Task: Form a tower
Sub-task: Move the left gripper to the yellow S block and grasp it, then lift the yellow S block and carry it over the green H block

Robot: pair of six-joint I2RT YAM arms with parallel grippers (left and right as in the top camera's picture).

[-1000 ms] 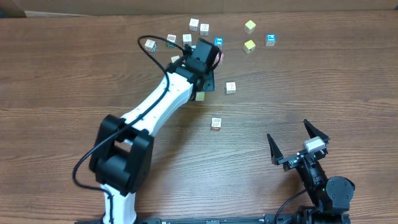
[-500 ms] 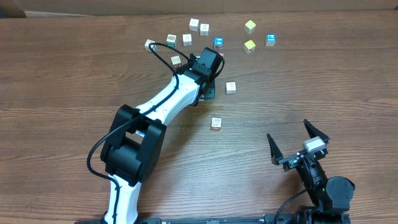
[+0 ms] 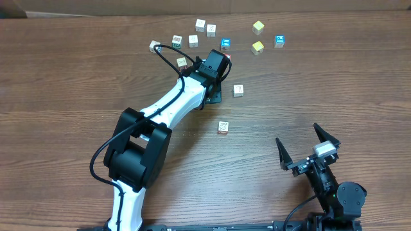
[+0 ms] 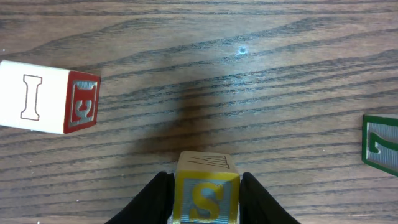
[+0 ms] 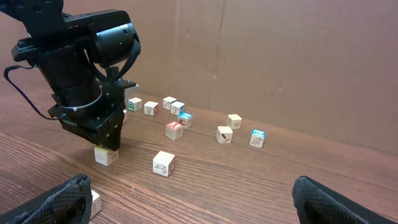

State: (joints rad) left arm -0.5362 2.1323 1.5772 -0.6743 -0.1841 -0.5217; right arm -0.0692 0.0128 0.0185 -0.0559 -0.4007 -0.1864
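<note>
Left pincer (image 4: 205, 180) is clenched on a yellow-edged wooden cube (image 4: 206, 198), yellow S facing the lens, both black fingers (image 4: 155, 199) pressed to its sides! Off to one side lies a white wooden cube with a red letter face (image 4: 53, 102), and a green-edged cube (image 4: 380, 143) peeks in at the frame edge.

Overhead now: the white left arm (image 3: 167, 109) reaches to the far middle of the table and hides its catch. Loose cubes (image 3: 200, 24) are scattered beyond it, with one pale cube with a red mark (image 3: 223, 127) alone nearer the robot. Right pincer (image 3: 299, 136) is parked close in, jaws spread wide, holding nothing. No tower anywhere: every cube sits single, so I judge this the first pick. Next up: lift straight, carry it over a base cube, square the faces, lower gently.

Right wrist view: the gripped cube sits low at the boards; lifted or not, I cannot tell. Brown wood-grain tabletop (image 5: 249, 186), plain brown board wall (image 5: 280, 50) behind.
</note>
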